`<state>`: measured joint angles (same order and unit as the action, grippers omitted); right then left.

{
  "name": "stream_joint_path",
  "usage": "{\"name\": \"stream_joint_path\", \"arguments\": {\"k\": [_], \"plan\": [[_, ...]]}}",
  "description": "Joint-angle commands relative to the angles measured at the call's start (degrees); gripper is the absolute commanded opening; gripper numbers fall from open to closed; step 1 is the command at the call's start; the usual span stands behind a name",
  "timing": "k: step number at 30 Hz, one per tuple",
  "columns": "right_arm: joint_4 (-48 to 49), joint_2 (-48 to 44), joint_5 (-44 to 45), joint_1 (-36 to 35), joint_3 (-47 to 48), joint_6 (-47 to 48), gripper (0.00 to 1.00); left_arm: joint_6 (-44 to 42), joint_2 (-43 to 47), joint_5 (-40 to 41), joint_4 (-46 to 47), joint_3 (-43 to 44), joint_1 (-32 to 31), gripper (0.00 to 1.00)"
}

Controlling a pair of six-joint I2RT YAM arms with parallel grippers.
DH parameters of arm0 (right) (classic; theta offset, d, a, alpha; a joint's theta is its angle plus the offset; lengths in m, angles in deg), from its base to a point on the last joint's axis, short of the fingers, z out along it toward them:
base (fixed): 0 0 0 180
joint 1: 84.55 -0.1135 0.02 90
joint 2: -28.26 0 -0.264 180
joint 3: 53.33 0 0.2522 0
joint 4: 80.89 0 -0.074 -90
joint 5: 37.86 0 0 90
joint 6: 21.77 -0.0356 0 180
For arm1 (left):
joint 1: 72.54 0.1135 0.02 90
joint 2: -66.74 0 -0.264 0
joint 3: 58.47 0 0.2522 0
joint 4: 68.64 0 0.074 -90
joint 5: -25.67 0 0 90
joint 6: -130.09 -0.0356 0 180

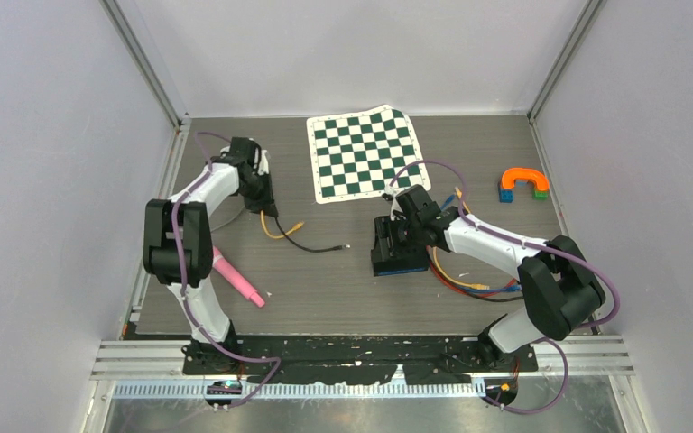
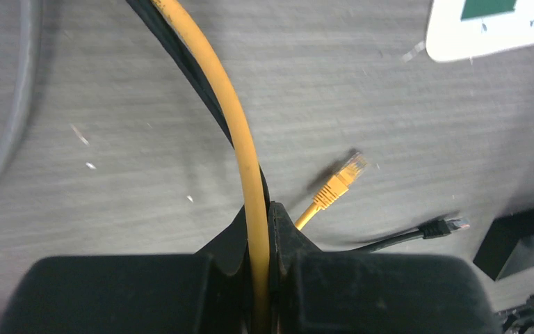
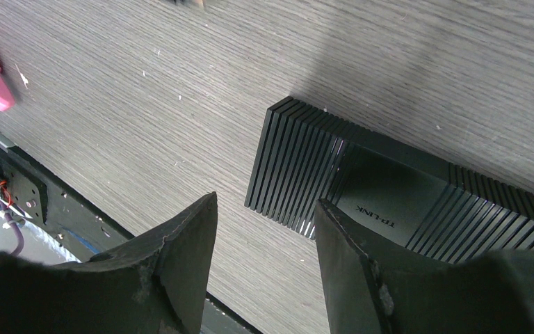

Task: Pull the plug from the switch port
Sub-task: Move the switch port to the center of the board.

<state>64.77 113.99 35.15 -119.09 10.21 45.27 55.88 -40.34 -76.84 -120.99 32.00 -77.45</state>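
Well, the yellow plug (image 2: 341,179) lies loose on the table (image 2: 111,139), out of any port. The black plug (image 2: 445,225) lies beside it, nearer the switch (image 3: 389,188), and neither plug touches that box. My left gripper (image 2: 263,229) is pinched tight on the yellow cable (image 2: 240,132), a short way back from its plug. The black cable (image 2: 181,62) runs close behind it into the same pinch, but I cannot tell whether I grip it too. My right gripper (image 3: 268,236) hangs above one corner of the switch with its jaws spread wide, holding nothing. A bundle of orange and blue cables (image 1: 469,281) trails from the switch's right side. Farther out lie a checkered mat (image 1: 363,153) at the back, a pink tool (image 1: 233,274) by my left arm, and an orange arch block (image 1: 523,184) at the far right.
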Motion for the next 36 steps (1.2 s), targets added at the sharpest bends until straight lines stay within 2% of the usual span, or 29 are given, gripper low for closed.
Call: {"name": "stream_joint_path", "arguments": {"k": [1,8,11,12,15,17,22,27,29,33,36], "plan": [[1.65,-3.05,0.77,-0.15,-0.05,-0.83,0.60,0.57,8.17,-2.13,1.08,-5.24,-1.99,0.00],[1.90,-2.78,0.61,-0.18,0.27,-1.18,0.60,4.32,16.40,-2.21,5.60,-18.74,-5.41,0.00],[2.07,-2.57,0.42,-0.17,0.32,-1.29,0.60,4.18,17.86,-3.31,7.56,-22.75,-6.47,0.09],[2.13,-2.34,0.36,-0.17,0.43,-1.30,0.60,3.71,17.76,-2.32,7.20,-22.95,-6.53,0.14],[2.13,-2.24,-0.10,-0.17,0.50,-1.29,0.60,1.93,17.40,1.52,4.82,-20.96,-6.61,0.43],[1.88,-2.47,-0.03,-0.17,0.50,-1.19,0.60,0.66,18.17,4.21,2.83,-18.94,-6.55,0.53],[1.52,-3.54,1.01,-0.17,-0.32,-0.95,0.60,-0.06,22.73,11.91,1.17,-15.45,-5.33,0.87],[1.78,-4.02,1.00,-0.18,-1.25,-0.99,0.60,3.35,26.67,19.99,1.27,-14.80,0.31,0.99],[1.77,-4.02,0.89,-0.17,-1.42,-0.91,0.60,6.36,27.95,25.33,1.64,-15.34,4.07,1.00],[1.71,-4.08,0.40,-0.17,-1.26,-0.50,0.60,11.87,27.46,23.76,3.43,-15.95,17.66,1.00],[1.55,-3.88,0.31,-0.17,-0.99,-0.07,0.60,13.58,25.07,22.00,4.78,-15.53,24.02,1.00]]}}
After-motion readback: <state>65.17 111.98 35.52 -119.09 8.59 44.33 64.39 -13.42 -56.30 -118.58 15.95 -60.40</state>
